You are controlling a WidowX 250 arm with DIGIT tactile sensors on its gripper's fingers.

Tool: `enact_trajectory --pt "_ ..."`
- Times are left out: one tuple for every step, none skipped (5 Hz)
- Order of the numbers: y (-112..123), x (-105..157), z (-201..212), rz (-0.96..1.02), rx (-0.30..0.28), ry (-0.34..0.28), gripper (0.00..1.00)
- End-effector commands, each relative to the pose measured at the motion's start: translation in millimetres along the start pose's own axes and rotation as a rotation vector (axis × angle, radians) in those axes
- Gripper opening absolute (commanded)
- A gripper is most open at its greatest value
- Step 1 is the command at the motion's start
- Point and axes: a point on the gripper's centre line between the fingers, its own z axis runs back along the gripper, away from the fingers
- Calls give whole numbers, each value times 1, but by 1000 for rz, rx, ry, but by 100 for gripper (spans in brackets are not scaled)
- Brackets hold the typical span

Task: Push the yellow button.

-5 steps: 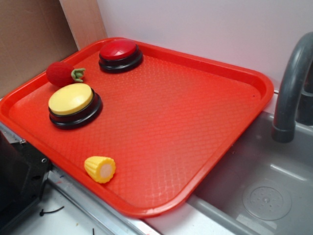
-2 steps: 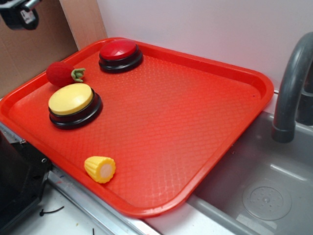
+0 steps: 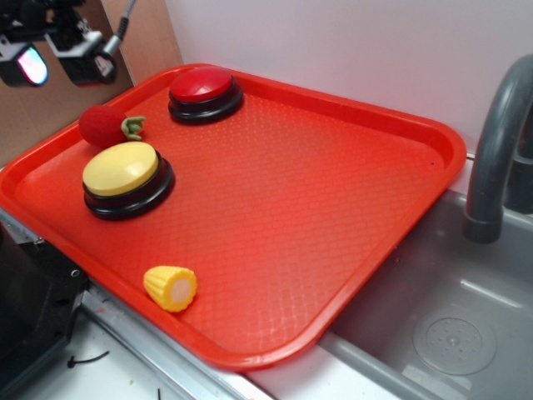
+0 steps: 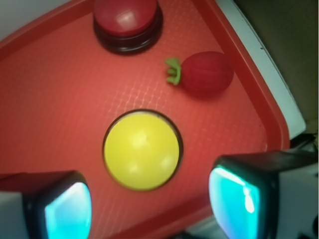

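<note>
Contact is not yet made: the gripper (image 4: 149, 199) is held high with its jaws spread wide and nothing between them, and the yellow button (image 4: 142, 150) is seen in the wrist view directly below, just ahead of the gap between the fingers. It sits on the red tray (image 3: 350, 217), well beneath the gripper (image 3: 54, 58) in the exterior view. A red button (image 4: 127, 20) lies farther ahead, and a toy strawberry (image 4: 204, 73) ahead and to one side. The yellow button is judged rigid, with a smooth, slippery dome; no grasp is needed. A straight downward press on the dome's centre is advised, since an off-centre push could slide the black base across the tray.
</note>
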Motion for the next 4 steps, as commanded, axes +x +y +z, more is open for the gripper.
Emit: enact_trajectory --pt "0 2 -52 -14 30 39 100" --pt "-4 2 -63 -12 46 79 100" --pt "-10 1 -59 -21 51 83 100" --pt "-14 1 -41 -43 61 66 100"
